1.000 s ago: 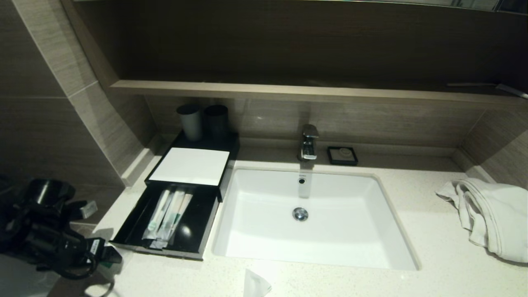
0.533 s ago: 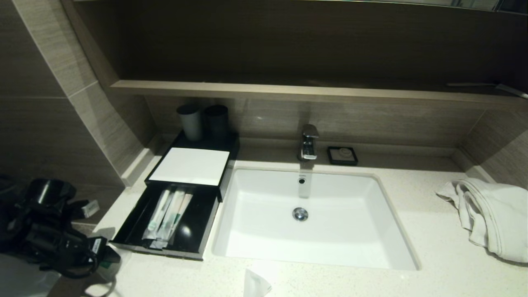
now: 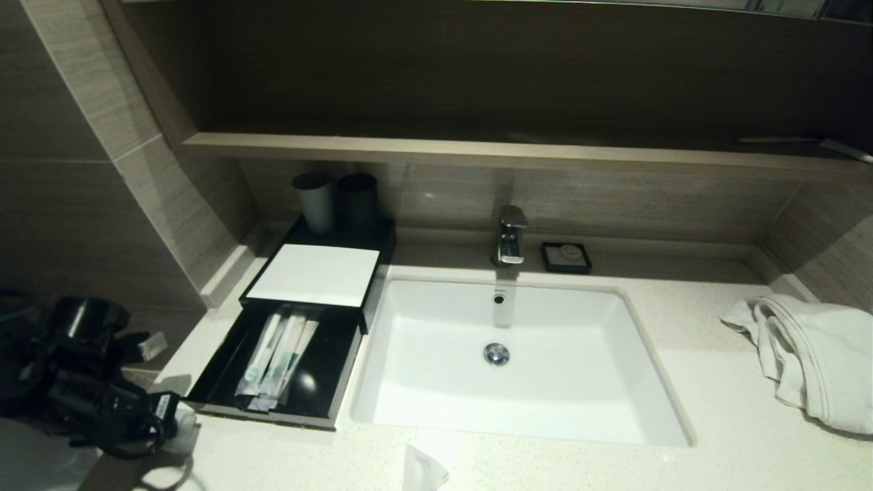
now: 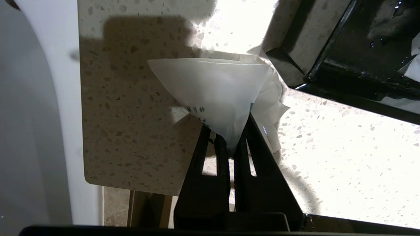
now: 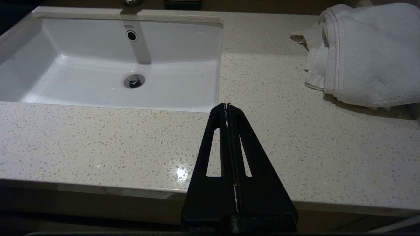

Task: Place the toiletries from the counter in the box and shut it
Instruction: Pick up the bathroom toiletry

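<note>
We see the left gripper (image 4: 231,144) at the counter's (image 3: 723,409) near left corner, just beside the box's (image 3: 315,274) pulled-out drawer (image 3: 327,389); its fingers are pinched on a short translucent pouch (image 4: 213,91) bearing a small green round mark and print too fine to read; more wrappers (image 4: 269,101) lie under it on the stone. Long thin packets (image 3: 276,358) with green tips lie side by side in the drawer; another pouch (image 3: 421,470) rests on the near edge in front of the sink (image 5: 108,82), whose far wall reads "TOTO" above the overflow hole. The right gripper (image 5: 227,106) hovers at the near edge right of the sink, fingers pressed together on nothing; a white towel (image 5: 367,52) lies far right.
</note>
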`<state>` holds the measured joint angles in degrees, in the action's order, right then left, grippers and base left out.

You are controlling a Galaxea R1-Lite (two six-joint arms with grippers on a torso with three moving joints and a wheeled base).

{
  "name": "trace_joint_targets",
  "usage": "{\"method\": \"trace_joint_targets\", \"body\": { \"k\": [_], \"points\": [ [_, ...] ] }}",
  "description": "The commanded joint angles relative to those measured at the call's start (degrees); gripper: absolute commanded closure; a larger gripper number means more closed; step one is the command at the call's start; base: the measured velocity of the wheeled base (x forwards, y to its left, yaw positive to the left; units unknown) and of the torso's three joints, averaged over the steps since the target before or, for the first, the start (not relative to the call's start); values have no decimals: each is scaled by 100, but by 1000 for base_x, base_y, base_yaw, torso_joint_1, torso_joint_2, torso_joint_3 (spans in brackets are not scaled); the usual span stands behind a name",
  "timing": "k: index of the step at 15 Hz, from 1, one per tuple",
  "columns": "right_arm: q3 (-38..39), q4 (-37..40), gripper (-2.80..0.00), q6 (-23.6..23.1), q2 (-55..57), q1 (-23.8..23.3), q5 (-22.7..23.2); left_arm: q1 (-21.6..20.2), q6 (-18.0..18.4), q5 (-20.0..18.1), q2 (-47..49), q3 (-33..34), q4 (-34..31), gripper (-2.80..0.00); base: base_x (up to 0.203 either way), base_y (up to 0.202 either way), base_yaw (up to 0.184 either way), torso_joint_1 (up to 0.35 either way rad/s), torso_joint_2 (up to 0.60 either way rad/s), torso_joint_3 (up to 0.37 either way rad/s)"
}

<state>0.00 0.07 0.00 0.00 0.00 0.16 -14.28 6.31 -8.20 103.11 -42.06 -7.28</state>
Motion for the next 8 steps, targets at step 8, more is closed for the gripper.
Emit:
{"method": "trace_joint_targets", "body": {
  "k": [8],
  "points": [
    [0, 1, 0, 0, 0, 0, 2, -266, -18, 3, -387, 39, -55, 0, 0, 0, 0, 0, 0, 0]
  ]
}}
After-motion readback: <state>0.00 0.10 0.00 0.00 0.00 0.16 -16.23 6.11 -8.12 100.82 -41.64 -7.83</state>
